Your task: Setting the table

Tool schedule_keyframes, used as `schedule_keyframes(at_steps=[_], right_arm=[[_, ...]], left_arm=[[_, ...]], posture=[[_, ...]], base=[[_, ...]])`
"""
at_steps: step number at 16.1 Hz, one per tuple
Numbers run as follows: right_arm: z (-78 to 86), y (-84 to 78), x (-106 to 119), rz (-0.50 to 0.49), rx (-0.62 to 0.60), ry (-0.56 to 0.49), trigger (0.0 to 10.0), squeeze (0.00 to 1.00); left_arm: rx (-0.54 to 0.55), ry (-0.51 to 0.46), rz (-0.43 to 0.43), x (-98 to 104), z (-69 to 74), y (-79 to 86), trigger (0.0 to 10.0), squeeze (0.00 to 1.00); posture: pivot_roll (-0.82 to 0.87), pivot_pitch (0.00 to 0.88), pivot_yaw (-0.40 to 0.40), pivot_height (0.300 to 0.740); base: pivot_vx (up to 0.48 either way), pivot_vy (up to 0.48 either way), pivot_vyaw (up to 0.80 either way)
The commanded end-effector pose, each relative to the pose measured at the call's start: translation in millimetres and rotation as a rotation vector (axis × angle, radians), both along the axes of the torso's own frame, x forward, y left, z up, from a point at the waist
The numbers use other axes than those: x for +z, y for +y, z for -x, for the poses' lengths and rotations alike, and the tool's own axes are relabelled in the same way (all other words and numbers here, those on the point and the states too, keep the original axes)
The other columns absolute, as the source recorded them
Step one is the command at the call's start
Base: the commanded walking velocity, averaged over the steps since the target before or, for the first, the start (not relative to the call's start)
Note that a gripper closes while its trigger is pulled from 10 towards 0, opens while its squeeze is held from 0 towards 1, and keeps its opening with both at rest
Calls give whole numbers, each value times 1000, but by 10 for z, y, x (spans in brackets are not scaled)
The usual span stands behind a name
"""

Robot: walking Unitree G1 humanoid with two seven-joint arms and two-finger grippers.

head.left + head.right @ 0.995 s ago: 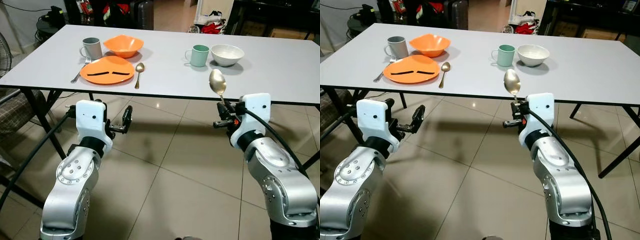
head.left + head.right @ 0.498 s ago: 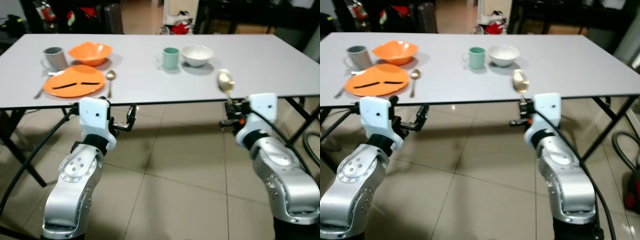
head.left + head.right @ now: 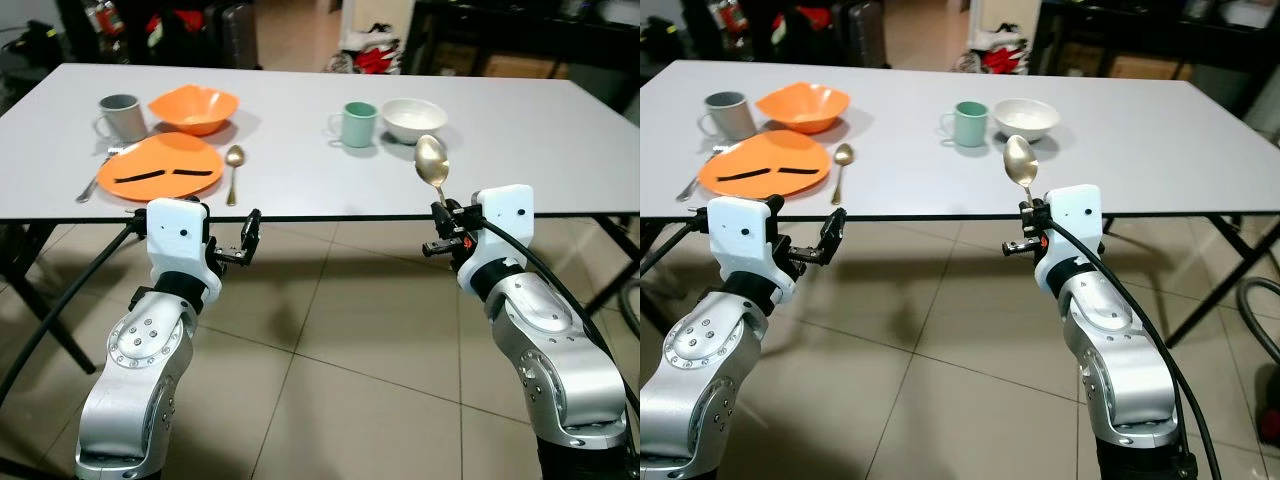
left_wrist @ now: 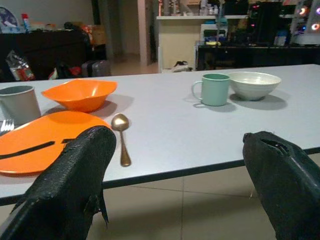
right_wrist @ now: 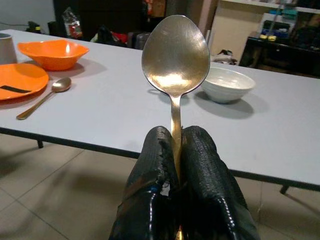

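Right now the right gripper [image 5: 175,150] is pinching the handle of a silver spoon [image 3: 432,163] between its two black fingers [image 5: 150,165], squeezed tight against the thin stem. The spoon is standing upright out of the grip, its bowl raised above the fingertips, and it is hovering in front of the near edge of the white table [image 3: 560,150], over the tiled floor [image 3: 350,350] rather than over the tabletop. Behind the bowl of that spoon, on the table, a white bowl [image 3: 414,118] is sitting just beside a green mug [image 3: 358,124], the mug to the bowl's left.

The left gripper [image 3: 248,238] is hanging in front of the table edge too, higher than the tabletop, with its fingers [image 4: 75,170] spread wide apart and nothing between them. It is pointing towards the place setting at the table's left end.

That setting is lying well apart from the mug and white bowl. An orange plate [image 3: 162,168] is sitting there with two dark strips across it. A second spoon [image 3: 234,165] is lying flat just to the plate's right, its handle pointing towards the near edge. A fork [image 3: 92,180] is resting along the plate's left side. Behind the plate an orange bowl [image 3: 194,108] is standing next to a grey mug [image 3: 121,116], the mug on the left.

Beyond the far edge of the table, dark furniture and some red items are showing in the dim room.
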State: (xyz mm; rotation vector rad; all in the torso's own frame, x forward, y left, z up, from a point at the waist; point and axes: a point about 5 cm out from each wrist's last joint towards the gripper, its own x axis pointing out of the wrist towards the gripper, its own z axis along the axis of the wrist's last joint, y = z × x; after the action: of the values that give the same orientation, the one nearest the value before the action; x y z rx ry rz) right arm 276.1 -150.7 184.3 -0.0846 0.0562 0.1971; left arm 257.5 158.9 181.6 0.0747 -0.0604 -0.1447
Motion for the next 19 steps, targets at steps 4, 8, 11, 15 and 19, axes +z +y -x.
schedule_keyframes(at_steps=[4, 8, 11, 15, 19], right_arm=[[-30, 2, 34, 1, 15, -16, 10000, 0], [-34, -16, 37, -18, 17, -11, 10000, 0], [-33, -11, 42, -13, 21, -17, 10000, 0], [-38, -11, 43, -11, 28, -18, 10000, 0], [-34, -3, 39, -5, 33, -15, 10000, 0]], left_arm=[[-3, -9, 1, 3, -21, -15, 10000, 0], [-13, -10, 1, 6, -32, -30, 10000, 0], [-14, -11, -1, 7, -32, -30, 10000, 0], [-18, -12, 2, 4, -36, -39, 10000, 0], [-26, -9, 4, 2, -39, -46, 10000, 0]], posture=[[-95, 0, -34, 740], [-97, 0, -28, 740], [-97, 0, -29, 740], [-98, 0, -32, 740], [-98, 0, -31, 740]], base=[[241, 0, 0], [243, 0, -400], [244, 0, 0], [242, 0, 0], [244, 0, 0]])
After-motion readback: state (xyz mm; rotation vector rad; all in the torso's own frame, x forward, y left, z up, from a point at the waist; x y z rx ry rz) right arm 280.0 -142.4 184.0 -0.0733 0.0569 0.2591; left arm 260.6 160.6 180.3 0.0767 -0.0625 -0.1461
